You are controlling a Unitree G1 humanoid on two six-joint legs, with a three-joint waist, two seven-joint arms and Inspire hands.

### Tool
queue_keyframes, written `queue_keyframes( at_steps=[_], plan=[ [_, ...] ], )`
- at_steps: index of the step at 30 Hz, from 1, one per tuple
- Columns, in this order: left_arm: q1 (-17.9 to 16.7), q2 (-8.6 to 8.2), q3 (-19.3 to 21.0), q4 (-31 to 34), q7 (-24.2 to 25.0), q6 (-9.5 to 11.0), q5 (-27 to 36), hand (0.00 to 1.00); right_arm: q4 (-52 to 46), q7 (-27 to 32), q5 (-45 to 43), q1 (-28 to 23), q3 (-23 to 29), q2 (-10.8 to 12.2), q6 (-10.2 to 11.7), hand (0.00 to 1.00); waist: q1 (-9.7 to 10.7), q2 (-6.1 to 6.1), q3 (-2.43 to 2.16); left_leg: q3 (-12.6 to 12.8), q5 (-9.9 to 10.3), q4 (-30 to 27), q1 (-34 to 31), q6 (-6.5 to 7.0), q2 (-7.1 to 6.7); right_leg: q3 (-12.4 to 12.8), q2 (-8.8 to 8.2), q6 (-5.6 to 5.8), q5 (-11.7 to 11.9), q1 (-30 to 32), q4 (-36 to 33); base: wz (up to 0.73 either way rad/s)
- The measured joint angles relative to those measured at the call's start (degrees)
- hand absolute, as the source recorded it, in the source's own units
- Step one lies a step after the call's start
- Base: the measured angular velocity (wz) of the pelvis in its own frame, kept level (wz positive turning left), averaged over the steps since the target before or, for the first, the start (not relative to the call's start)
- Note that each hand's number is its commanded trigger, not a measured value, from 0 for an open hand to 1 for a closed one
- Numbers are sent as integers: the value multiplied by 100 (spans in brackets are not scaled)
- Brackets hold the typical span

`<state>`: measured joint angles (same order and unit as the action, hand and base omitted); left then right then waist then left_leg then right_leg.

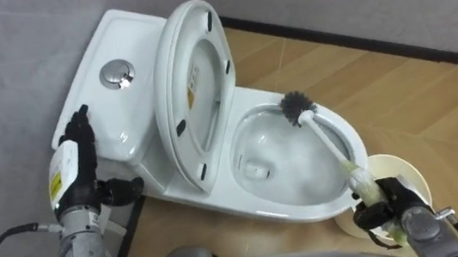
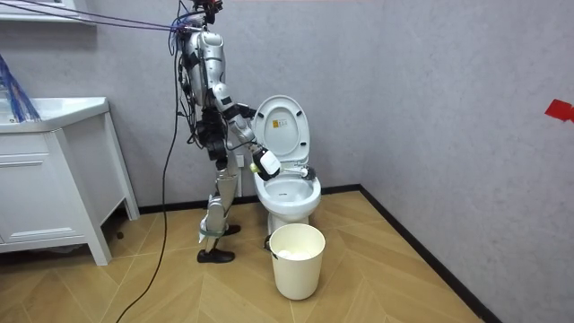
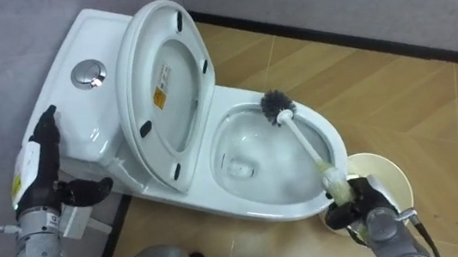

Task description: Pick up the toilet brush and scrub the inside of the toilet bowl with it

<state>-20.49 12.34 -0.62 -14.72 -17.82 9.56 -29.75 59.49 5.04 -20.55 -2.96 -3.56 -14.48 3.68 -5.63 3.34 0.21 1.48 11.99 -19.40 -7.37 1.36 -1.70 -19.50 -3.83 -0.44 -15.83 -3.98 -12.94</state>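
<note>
A white toilet [image 1: 290,211] stands against the grey wall with its seat and lid [image 1: 194,89] raised against the tank [image 1: 123,106]. A toilet brush with dark bristles [image 1: 296,105] and a white handle [image 1: 325,139] reaches across the bowl, its head at the far rim. My right hand [image 1: 378,207] is shut on the handle's end, just outside the bowl's near right rim. My left hand [image 1: 79,176] is held upright beside the tank's left end, fingers straight, holding nothing. In the room view I stand at the toilet [image 2: 289,193], on the room view's left.
A white waste bin [image 1: 403,173] stands on the wooden floor right under my right hand, seen in the room view as the bin [image 2: 296,258] before the toilet. A white cabinet [image 2: 54,179] stands on the room view's left. The wall runs close behind the tank.
</note>
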Motion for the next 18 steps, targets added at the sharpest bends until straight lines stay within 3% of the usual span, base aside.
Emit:
queue_keyframes(
  at_steps=[6, 9, 18],
  plan=[
    [0, 124, -34, -64, 56, -53, -193, 0, 3, -9, -28, 11, 24, -101, -2, 100, 61, -8, -1, 4, -1, 2, 4, 0, -1, 48, 5, -1, 1, -4, -2, 0],
    [39, 125, -15, -204, 53, -54, -444, 0, 3, -27, -182, 5, 32, -141, -6, 100, 62, 30, 23, 15, -1, 2, 4, 1, -5, 158, 6, -1, 1, 21, -29, -1],
    [585, 203, 175, -727, -60, -95, -1549, 0, -109, -143, -1375, 53, 47, -362, 0, 100, 50, 116, 33, 39, -5, -59, -140, 12, 15, 222, 9, -8, -3, 207, -97, -2]
  ],
)
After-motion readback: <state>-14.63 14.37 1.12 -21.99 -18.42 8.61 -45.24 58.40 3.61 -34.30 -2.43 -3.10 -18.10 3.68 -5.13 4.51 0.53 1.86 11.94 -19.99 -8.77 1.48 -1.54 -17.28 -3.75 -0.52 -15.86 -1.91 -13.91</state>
